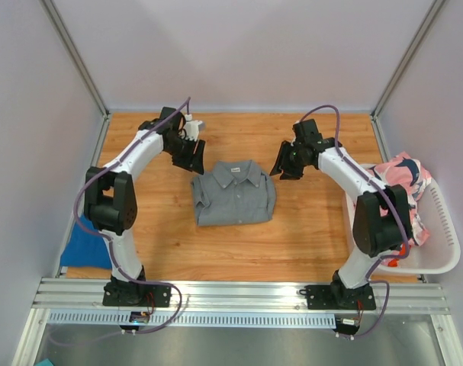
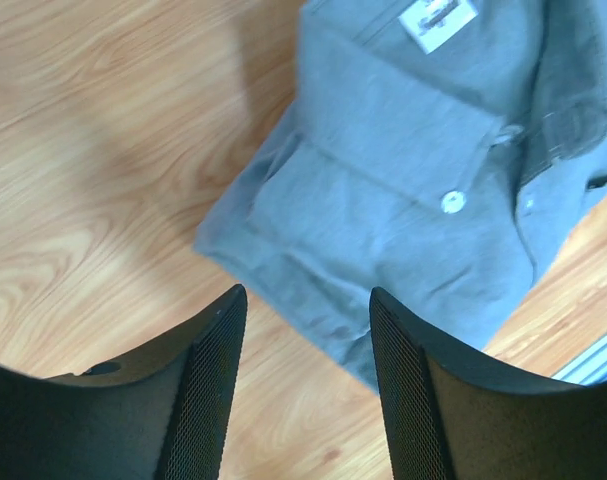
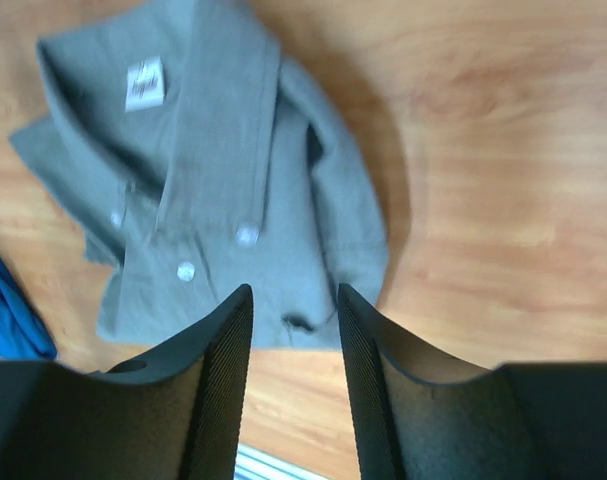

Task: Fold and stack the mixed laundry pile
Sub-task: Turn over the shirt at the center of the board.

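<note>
The table (image 1: 307, 229) holds a blue garment (image 1: 86, 248) at its near left edge and a pink garment (image 1: 403, 179) in the basket (image 1: 445, 252) at right. Mid-table lies the folded grey shirt (image 1: 233, 193). Beyond it, the left fingers (image 2: 203, 390) and right fingers (image 3: 218, 390) stand apart and empty, and I judge its edges are best squared before stacking.

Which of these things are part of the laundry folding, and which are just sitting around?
Part of the job: folded grey shirt, blue garment at the left edge, pink patterned garment.
Just there: white plastic basket, wooden table.
</note>
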Robot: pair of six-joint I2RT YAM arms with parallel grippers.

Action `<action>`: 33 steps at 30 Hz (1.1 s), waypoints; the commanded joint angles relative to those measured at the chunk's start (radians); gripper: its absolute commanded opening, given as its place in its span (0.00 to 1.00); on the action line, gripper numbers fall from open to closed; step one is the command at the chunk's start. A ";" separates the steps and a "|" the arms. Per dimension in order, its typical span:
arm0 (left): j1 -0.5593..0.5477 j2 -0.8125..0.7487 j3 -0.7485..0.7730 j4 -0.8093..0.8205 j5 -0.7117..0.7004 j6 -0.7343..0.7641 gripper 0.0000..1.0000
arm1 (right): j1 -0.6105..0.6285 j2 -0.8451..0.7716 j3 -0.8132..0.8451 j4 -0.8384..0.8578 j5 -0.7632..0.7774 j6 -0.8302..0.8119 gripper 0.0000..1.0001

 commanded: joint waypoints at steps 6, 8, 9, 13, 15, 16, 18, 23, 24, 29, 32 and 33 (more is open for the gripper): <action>-0.030 0.130 0.055 -0.040 0.010 -0.041 0.59 | -0.020 0.237 0.117 0.088 -0.078 0.004 0.46; -0.033 0.145 0.062 -0.034 0.009 -0.041 0.57 | -0.020 0.254 0.110 0.116 -0.090 0.026 0.45; -0.037 0.150 0.067 -0.031 -0.004 -0.041 0.54 | -0.020 0.273 0.108 0.133 -0.093 0.029 0.45; -0.042 0.183 0.069 -0.020 -0.016 -0.041 0.35 | -0.020 0.326 0.103 0.157 -0.134 0.044 0.41; -0.041 0.193 0.066 -0.013 -0.022 -0.041 0.23 | -0.018 0.335 0.091 0.180 -0.165 0.056 0.24; -0.042 0.196 0.061 -0.010 -0.024 -0.041 0.19 | -0.020 0.335 0.088 0.185 -0.168 0.060 0.18; -0.042 0.191 0.056 0.001 -0.016 -0.038 0.00 | -0.018 0.317 0.073 0.203 -0.173 0.070 0.01; -0.031 0.116 0.053 -0.029 0.050 0.001 0.00 | -0.020 0.246 0.036 0.214 -0.179 0.064 0.00; -0.030 0.095 0.053 -0.043 0.061 0.024 0.00 | -0.020 0.232 0.027 0.216 -0.181 0.064 0.00; -0.002 -0.030 0.055 -0.147 0.134 0.110 0.00 | -0.014 0.148 -0.021 0.243 -0.205 0.081 0.00; 0.030 -0.030 0.049 -0.207 0.153 0.156 0.00 | -0.014 0.139 -0.048 0.271 -0.207 0.099 0.00; 0.039 -0.008 0.043 -0.210 0.153 0.160 0.00 | -0.008 0.143 -0.055 0.278 -0.208 0.102 0.00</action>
